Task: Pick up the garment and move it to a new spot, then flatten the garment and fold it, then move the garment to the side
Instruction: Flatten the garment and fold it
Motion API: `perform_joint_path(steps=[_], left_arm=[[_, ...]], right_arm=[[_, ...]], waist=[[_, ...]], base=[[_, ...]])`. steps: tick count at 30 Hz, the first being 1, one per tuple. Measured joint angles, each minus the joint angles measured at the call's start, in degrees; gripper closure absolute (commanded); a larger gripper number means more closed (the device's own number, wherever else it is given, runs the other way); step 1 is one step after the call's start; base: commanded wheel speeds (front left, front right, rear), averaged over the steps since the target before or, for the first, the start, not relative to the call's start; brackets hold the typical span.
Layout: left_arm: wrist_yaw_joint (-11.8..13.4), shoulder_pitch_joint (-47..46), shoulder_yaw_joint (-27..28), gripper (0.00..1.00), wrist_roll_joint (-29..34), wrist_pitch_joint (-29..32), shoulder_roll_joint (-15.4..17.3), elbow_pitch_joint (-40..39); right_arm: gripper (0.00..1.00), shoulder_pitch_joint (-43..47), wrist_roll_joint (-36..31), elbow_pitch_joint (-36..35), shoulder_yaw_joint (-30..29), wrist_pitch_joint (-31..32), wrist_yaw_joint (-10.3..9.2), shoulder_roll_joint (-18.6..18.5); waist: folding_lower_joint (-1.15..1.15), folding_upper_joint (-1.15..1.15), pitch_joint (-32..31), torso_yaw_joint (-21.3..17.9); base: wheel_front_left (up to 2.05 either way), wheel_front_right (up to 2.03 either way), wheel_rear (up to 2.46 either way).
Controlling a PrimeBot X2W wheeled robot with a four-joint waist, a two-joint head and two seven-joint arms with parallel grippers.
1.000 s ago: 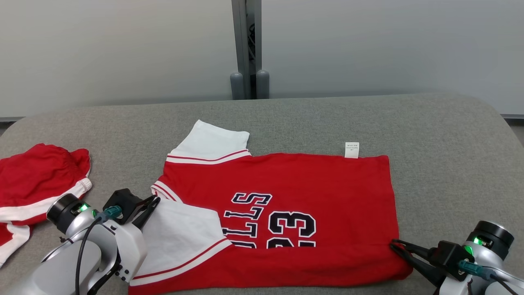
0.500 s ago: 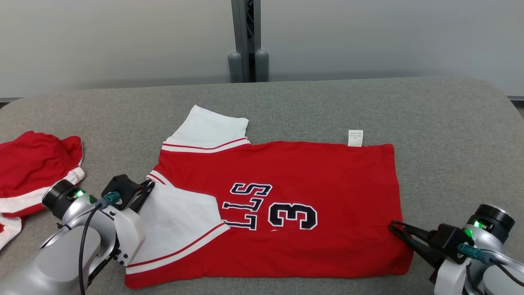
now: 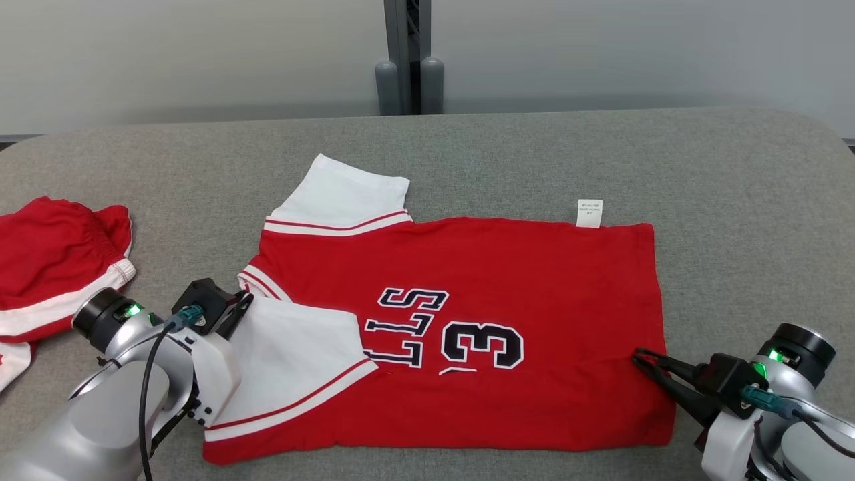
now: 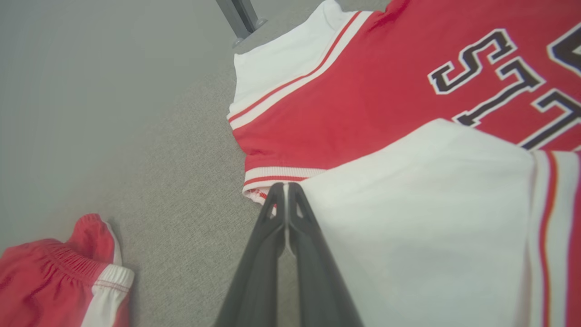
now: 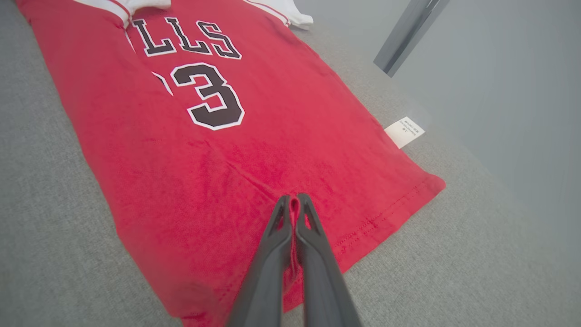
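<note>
Your grey table (image 3: 534, 153) carries everything. Red garment (image 3: 548, 287), numeral 3, lies flat at centre, near white sleeve (image 3: 300, 361) folded over chest. Red shorts (image 3: 47, 254) bunched at left, apart. Your left gripper (image 3: 246, 302) clamped on garment's left edge beside that sleeve. Right gripper (image 3: 638, 355) clamped on right hem. White label (image 3: 589, 213) at far edge.

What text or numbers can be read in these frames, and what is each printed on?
"LLS": dark letters on the red jersey; the start is hidden under the folded white sleeve.
"3": dark numeral on the same jersey; a neighbouring digit is mostly hidden.
White tag at the jersey's edge: print too small to read.
</note>
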Motion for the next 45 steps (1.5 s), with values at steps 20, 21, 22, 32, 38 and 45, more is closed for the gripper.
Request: perform_joint_path(steps=[20, 21, 22, 32, 38, 45], left_arm=[[1.25, 0.27, 2.5, 0.0, -0.71, -1.18, -2.33, 3.36], [1.58, 0.65, 2.98, 0.0, -0.74, -1.2, -2.32, 3.04], [1.94, 0.9, 3.57, 0.0, -0.75, -1.2, -2.27, 2.32], [8.14, 6.89, 17.66, 0.0, 0.91, -1.27, 1.32, -12.69], [11.63, 15.08, 28.82, 0.0, 3.53, -1.29, 1.33, -22.81], [11.1, 26.76, 41.12, 0.0, 7.44, -1.27, -3.42, -31.05]], right_arm=[[0.0, 3.02, -1.02, 1.02, -5.06, 0.0, 0.0, 1.1], [0.0, 3.38, -0.8, 0.97, -6.11, 0.01, 0.0, 1.16], [0.0, 3.86, -0.45, 0.93, -7.62, 0.01, 0.0, 1.32], [0.0, 11.03, -2.02, -4.72, -30.88, 0.01, -0.01, 7.23], [0.0, 16.8, -6.61, -12.79, -41.03, 0.01, 0.0, 12.48], [0.0, 22.56, -10.38, -17.66, -49.09, 0.01, -0.01, 19.79]], waist=[[0.0, 0.0, -2.97, 0.59], [0.0, 0.0, -3.39, 0.6], [0.0, 0.0, -3.87, 0.62], [0.0, 0.0, -7.59, 0.79], [0.0, 0.0, -9.29, 0.83], [0.0, 0.0, -10.73, 0.46]], base=[[0.0, 0.0, 0.0], [0.0, 0.0, 0.0], [0.0, 0.0, 0.0], [0.0, 0.0, 0.0], [0.0, 0.0, 0.0], [0.0, 0.0, 0.0]])
